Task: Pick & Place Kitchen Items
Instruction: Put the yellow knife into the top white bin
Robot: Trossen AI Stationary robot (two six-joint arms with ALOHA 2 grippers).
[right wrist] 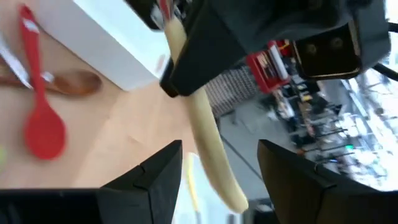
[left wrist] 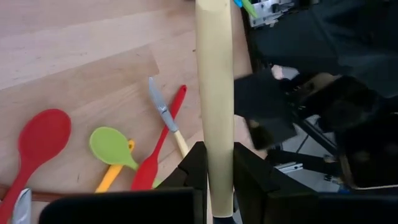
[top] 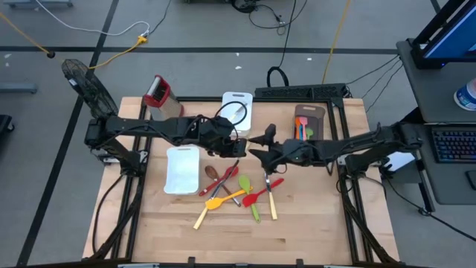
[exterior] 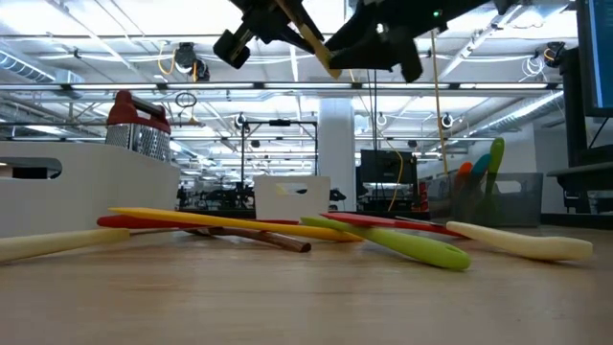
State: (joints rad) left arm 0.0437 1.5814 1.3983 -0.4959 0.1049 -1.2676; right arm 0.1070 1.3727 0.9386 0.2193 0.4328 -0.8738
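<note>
Two dark, slender, multi-jointed arms of matte black segments trailing looped black cables, each ending in blocky black jaws with flat angular fingers [right wrist: 149, 180].

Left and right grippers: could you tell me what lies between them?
A pale cream utensil handle, clamped by the left gripper, reaches toward the open right gripper; wrist views.

This is a robotics lab inside a large industrial hall, not a kitchen. The wooden counter [top: 312, 223] stands on a grey floor marked with dark tape lines, and cables [top: 111, 31] run across it. Beside it is a desk with a keyboard [top: 454, 145]. Behind the counter (seen at table height) are ceiling light strips [exterior: 115, 91] and a white pillar [exterior: 335, 144].
</note>
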